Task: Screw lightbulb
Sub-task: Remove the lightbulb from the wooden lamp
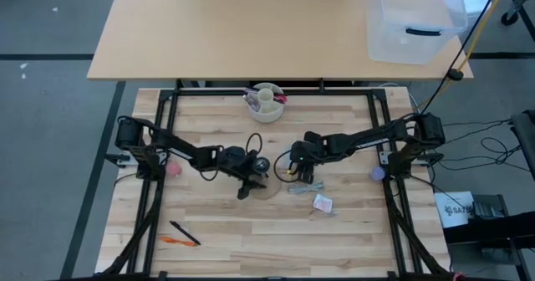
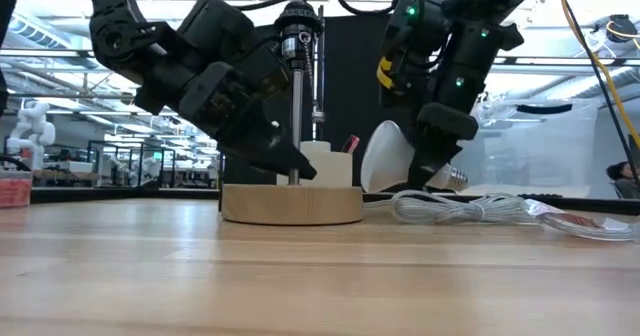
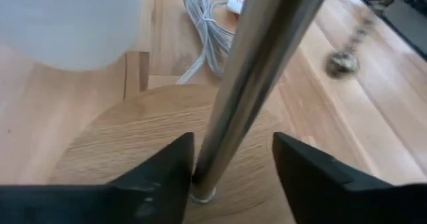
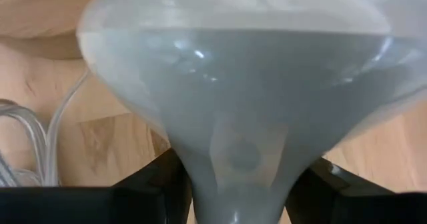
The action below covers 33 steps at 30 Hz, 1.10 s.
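Note:
The lamp has a round wooden base [image 2: 290, 204], a metal pole [image 2: 297, 106] and a black socket [image 2: 298, 24] on top. It stands mid-table [image 1: 266, 182]. My left gripper [image 3: 233, 161] is open low around the pole, one finger on each side. The white lightbulb [image 2: 390, 156] is just right of the lamp, tilted, with its dome toward the lamp and its silver screw neck [image 2: 455, 176] away from it. My right gripper [image 2: 432, 151] is shut on the lightbulb, whose dome fills the right wrist view [image 4: 233, 84]. My left gripper has one finger [image 3: 170, 171] against the pole's lower end [image 3: 210, 164], just above the base. The other finger [image 3: 300, 164] stands a little apart from the pole. The fingers come slanting down from the table's left, across the upright pole. My right gripper pinches the bulb's tapering part [image 4: 233, 164] below the dome between its two fingers, which come from above. The bulb lies tilted, close over the table. The cable in front hides whether it rests on the table.
A coiled white cable [image 2: 460, 208] and a small packet [image 1: 323, 202] lie right of the lamp. A cream cup with pens [image 1: 265, 99] stands at the far edge. Pens [image 1: 182, 233] lie near left. A pink ball [image 1: 173, 169] and a purple ball [image 1: 377, 173] sit at the sides.

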Each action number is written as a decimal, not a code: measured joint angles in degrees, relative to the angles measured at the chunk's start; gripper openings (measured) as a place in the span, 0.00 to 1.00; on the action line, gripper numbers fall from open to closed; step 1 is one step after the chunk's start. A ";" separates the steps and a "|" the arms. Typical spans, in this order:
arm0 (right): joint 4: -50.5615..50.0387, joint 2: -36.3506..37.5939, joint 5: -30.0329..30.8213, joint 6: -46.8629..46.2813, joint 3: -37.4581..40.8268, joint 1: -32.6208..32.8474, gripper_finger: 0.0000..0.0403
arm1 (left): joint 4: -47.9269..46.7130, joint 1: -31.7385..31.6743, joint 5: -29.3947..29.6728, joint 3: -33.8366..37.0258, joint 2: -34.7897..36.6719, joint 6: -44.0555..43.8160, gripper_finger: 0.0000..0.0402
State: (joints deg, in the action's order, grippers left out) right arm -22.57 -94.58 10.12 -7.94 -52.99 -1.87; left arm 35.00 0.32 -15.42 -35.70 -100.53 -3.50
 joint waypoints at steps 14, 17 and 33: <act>-0.80 -0.03 -2.96 -0.39 0.00 -0.04 0.45 | -22.60 0.03 6.80 0.70 18.52 0.56 0.61; -0.85 -0.03 -2.96 -0.72 0.00 -0.04 0.45 | -22.98 0.29 8.18 3.54 25.01 1.04 0.59; -0.83 -0.05 -2.54 -2.90 0.00 -0.04 0.45 | -21.52 0.26 16.50 23.71 61.21 -1.54 0.18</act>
State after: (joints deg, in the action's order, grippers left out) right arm -23.40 -94.63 7.58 -10.84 -52.99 -1.91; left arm 13.49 0.58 1.08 -11.99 -39.32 -5.04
